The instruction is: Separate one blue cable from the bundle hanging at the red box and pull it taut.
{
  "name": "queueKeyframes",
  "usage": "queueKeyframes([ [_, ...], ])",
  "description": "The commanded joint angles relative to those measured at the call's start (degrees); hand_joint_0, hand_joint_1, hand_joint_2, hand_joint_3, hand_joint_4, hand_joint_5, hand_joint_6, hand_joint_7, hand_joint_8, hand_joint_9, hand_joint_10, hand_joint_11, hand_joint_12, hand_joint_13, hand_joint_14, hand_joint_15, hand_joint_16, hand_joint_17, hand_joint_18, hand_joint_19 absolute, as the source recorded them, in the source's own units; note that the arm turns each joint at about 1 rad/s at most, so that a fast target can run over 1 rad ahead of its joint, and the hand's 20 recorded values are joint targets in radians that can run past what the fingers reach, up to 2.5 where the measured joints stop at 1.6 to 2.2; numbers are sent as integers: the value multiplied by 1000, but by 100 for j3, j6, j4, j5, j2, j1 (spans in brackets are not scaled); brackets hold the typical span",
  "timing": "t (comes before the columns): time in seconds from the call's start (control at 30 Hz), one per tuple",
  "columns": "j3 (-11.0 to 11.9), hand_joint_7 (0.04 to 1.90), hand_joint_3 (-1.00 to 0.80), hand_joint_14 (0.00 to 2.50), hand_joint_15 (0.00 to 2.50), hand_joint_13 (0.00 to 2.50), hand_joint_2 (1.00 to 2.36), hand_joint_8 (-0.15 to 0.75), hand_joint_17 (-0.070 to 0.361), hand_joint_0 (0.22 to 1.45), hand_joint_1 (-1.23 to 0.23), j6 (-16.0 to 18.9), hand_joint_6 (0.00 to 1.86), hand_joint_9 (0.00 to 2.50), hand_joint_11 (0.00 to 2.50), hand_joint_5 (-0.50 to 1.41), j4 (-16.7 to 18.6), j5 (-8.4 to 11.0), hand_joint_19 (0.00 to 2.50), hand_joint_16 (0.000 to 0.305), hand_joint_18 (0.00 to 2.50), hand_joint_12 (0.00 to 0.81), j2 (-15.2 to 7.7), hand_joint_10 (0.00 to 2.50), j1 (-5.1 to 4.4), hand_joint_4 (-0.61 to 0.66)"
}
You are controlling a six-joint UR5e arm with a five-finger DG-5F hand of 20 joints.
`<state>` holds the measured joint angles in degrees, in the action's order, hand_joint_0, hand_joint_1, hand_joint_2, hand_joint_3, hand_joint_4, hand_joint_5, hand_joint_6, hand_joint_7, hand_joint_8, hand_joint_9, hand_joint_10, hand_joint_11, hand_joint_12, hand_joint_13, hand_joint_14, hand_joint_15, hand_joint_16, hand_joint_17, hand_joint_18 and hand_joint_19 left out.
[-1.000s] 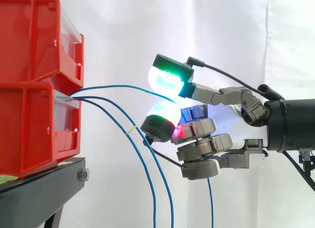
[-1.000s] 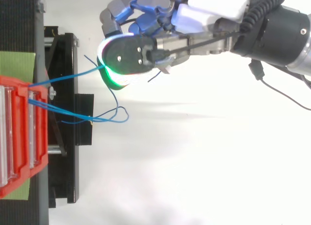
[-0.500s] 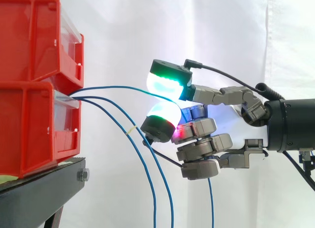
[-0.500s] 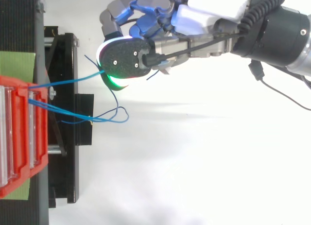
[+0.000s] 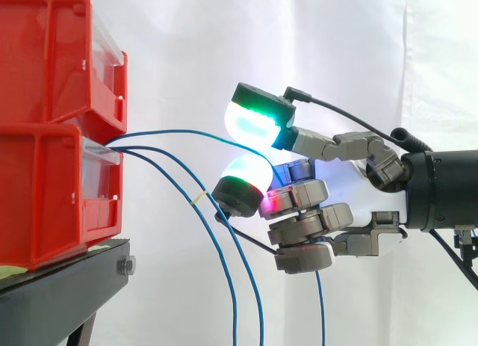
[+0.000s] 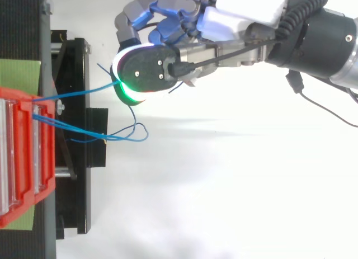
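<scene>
Three blue cables come out of the lower red bin (image 5: 45, 189). The top blue cable (image 5: 179, 132) runs almost level to the right and passes between two glowing pads (image 5: 254, 122) of my hand (image 5: 306, 190), which pinch it. Its loose end (image 5: 320, 309) hangs down below the curled fingers. From above, the same cable (image 6: 84, 92) leads from the bin to the hand (image 6: 168, 24) under a green-lit pad. The other two cables (image 5: 224, 249) sag down and left of the hand, apart from it, joined by a small yellow tie (image 5: 198, 197).
A second red bin (image 5: 45, 54) sits stacked on the lower one, both on a black stand (image 5: 67, 286). In the top view the two slack cables (image 6: 120, 136) loop out past the stand's edge (image 6: 84, 158). White curtain lies behind.
The upper pad dipped toward the lower one half a second ago and has risen slightly again. The cables hang as before.
</scene>
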<state>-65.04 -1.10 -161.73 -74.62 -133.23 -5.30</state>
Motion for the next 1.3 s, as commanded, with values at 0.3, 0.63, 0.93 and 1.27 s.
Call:
queueKeyframes([
  [0.3, 0, 1259, -500, 2342, 1203, 947, 1000, 257, 82, 605, -597, 5, 930, 846, 1712, -206, 2, 18, 1512, 37, 1081, 310, -1, 1169, -15, 171],
  [0.63, 0, 1235, -500, 2358, 1172, 944, 1000, 267, 87, 565, -649, 5, 933, 833, 1677, -210, 2, 35, 1502, 39, 1081, 313, -1, 1205, -23, 173],
  [0.93, 0, 1241, -500, 2289, 1199, 960, 1000, 251, 82, 657, -703, 5, 933, 843, 1693, -205, 2, 35, 1488, 36, 1071, 304, 8, 1176, -23, 116],
  [1.27, 0, 1285, -500, 2205, 1244, 982, 1000, 228, 80, 725, -778, -4, 932, 855, 1689, -201, 2, 35, 1458, 35, 1067, 290, 8, 1173, -23, -41],
])
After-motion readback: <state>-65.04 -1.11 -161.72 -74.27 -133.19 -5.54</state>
